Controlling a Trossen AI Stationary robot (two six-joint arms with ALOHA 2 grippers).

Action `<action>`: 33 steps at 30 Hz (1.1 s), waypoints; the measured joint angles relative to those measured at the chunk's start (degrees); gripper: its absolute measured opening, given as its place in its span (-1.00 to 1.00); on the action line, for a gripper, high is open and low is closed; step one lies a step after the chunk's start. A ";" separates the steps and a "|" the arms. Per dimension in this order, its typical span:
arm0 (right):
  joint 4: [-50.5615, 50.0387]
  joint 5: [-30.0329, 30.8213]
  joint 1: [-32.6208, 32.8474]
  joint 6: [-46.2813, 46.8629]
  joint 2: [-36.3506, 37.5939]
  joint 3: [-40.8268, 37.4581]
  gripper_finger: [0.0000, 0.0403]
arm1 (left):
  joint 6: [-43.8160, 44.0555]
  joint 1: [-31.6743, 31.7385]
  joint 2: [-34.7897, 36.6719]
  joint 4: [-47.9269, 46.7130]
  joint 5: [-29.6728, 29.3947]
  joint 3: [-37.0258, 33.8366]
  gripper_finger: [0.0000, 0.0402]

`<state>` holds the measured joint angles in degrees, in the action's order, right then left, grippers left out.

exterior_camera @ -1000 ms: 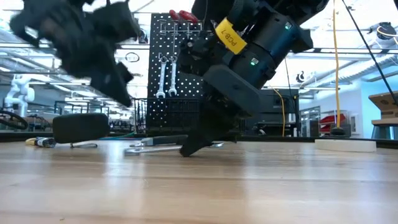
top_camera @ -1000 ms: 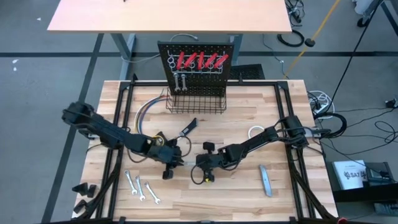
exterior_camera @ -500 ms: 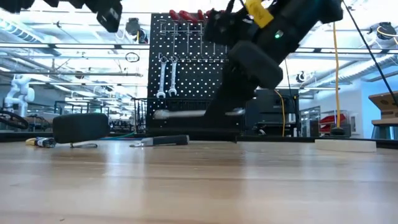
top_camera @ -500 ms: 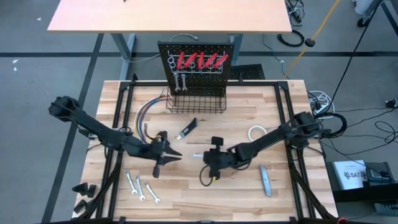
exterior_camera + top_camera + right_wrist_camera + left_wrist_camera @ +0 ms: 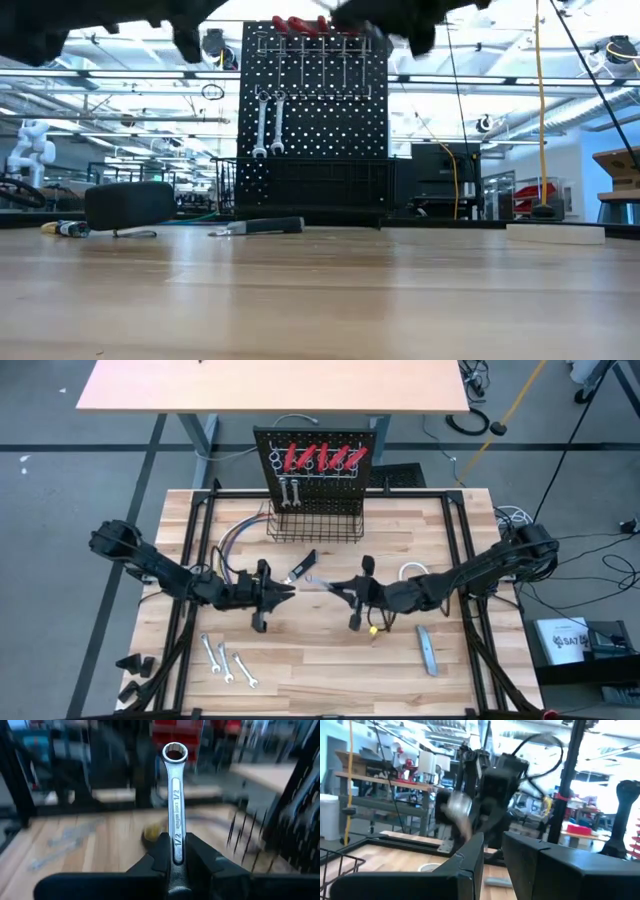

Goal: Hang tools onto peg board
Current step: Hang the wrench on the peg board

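The peg board [image 5: 320,465] stands at the table's far edge, with red-handled tools [image 5: 325,457] and two wrenches [image 5: 268,125] hanging on it. My right gripper [image 5: 178,845] is at mid-table [image 5: 345,588], shut on a silver wrench [image 5: 322,581] whose ring end [image 5: 175,752] points toward the left arm. My left gripper [image 5: 290,592] faces it from the left. Its fingers [image 5: 470,865] stand a narrow gap apart with nothing between them. Three more wrenches [image 5: 228,660] lie flat near the front left. My right gripper pinches the wrench's shank [image 5: 176,832] by its two narrow edges between its two fingers. The fingers come about level from the table's right and lie along the wrench. The ring end sticks out ahead of them, the stamped flat face up. The wrench is lifted clear of the table.
A black wire basket [image 5: 315,525] sits at the board's foot, and coloured wires [image 5: 235,545] lie to its left. A black-handled knife [image 5: 303,567] lies just beyond the two grippers. A white tape roll [image 5: 412,573] and a grey bar [image 5: 427,650] lie on the right.
My right gripper has risen from the tabletop with the wrench, drawn back toward the right and far edges, and tipped from pointing down to about level. The wrench is now lifted clear. My left gripper has also risen well up and tipped up from pointing down to about level.
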<state>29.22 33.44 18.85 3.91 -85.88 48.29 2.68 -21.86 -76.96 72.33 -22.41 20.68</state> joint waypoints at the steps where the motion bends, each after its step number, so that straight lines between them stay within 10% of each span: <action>1: 1.49 -0.10 -0.14 -1.57 0.36 0.33 -0.85 | 0.00 0.32 -0.89 0.33 0.02 0.67 -0.62; 33: 0.63 13.28 2.65 -5.81 -0.27 1.34 -0.85 | 4.50 5.74 -17.05 -2.26 -0.62 16.97 -0.11</action>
<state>29.85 46.72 21.50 -1.90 -86.15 49.63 7.18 -16.12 -94.02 70.08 -23.03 37.65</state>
